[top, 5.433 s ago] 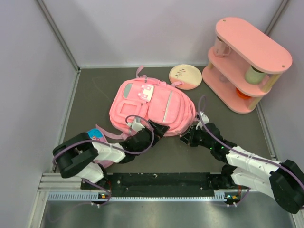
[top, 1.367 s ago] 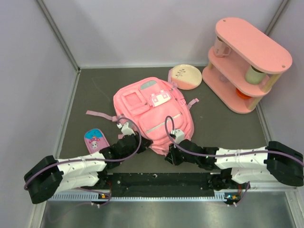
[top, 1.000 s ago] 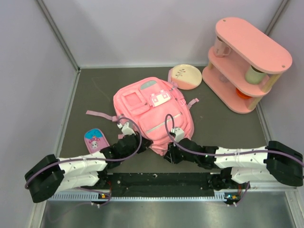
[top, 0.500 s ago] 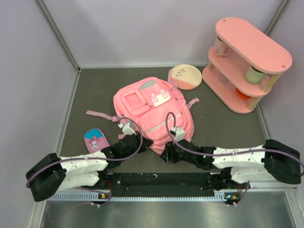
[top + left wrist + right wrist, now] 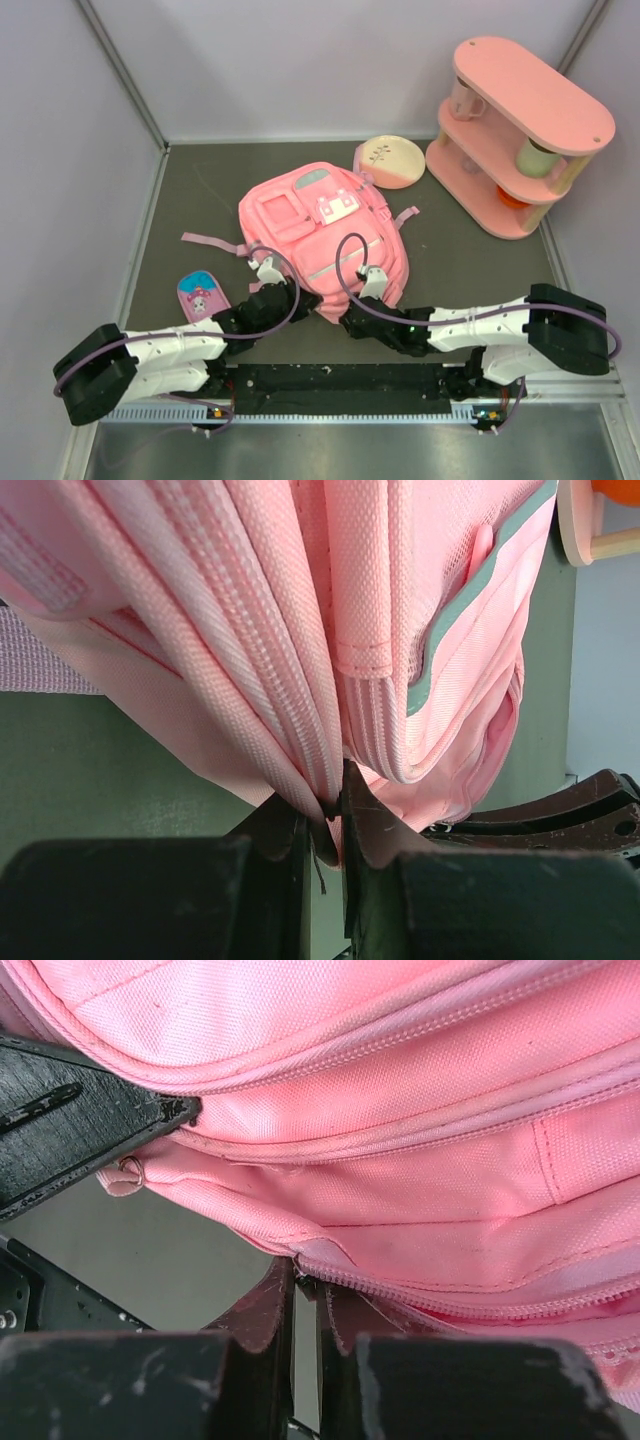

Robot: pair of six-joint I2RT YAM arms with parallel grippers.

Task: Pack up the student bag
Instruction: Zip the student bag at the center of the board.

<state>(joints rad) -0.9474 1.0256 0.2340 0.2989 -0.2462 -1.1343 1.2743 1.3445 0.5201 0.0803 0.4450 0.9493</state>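
The student bag, a pink backpack, lies flat on the dark table with its front pockets up and its bottom edge toward the arms. My left gripper is shut on a fold of fabric beside a zipper at the near-left edge of the student bag. The left gripper pinches it between both tips. My right gripper sits at the bag's near edge. In the right wrist view the right gripper is shut at the end of a zipper on the student bag, nipping a small piece there.
A small pink pouch lies just beyond the left arm. A round plate and a pink two-tier shelf holding cups stand at the back right. A bag strap trails left. Grey walls enclose the table.
My right gripper opened briefly, slid a little left along the bag's near edge and closed at the zipper end. The left gripper moved and closed, and the bag shifted and turned.
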